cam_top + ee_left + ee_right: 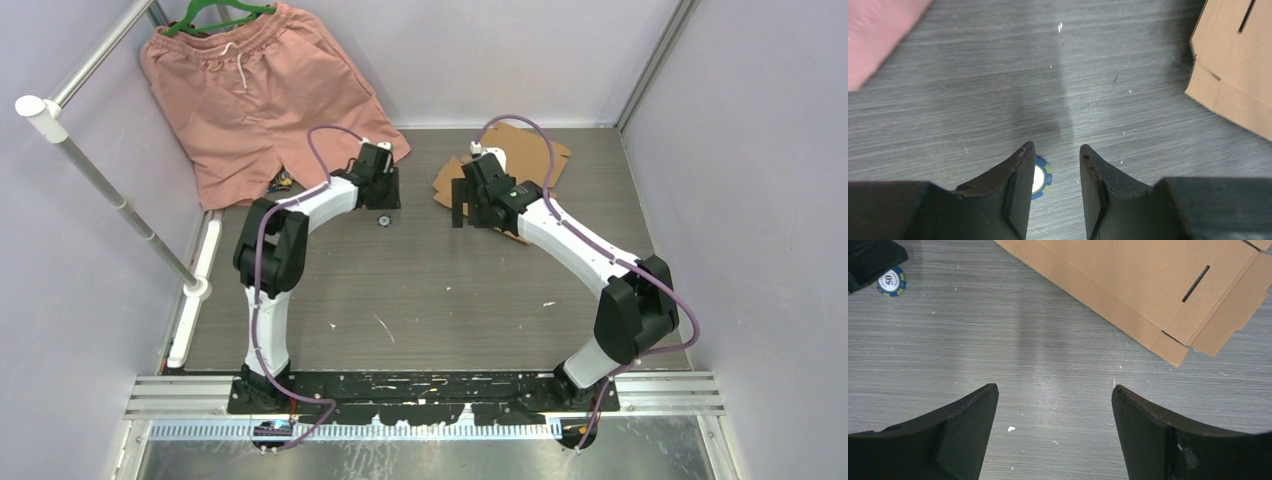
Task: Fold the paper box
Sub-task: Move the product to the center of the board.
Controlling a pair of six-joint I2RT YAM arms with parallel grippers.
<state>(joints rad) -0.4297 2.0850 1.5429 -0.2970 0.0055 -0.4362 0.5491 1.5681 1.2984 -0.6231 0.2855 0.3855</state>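
**Lining up the right arm on the cardboard**

The paper box [525, 150] is a flat sheet, not yet folded, at the far side of the table [420, 290] and right of centre. Its near edge runs on a slant from far-left to near-right. My right gripper [1055, 390] is the closer one. Its jaws are spread wide with nothing between them, over bare table just short of the sheet's near edge. In the right wrist view the cardboard lies ahead and off to the right, so I judge the reach should go forward with a rightward bias.

My left gripper [1055, 150] has its jaws a narrow gap apart and holds nothing. It hangs over a blue poker chip [1043, 177], with the sheet well off to its right.
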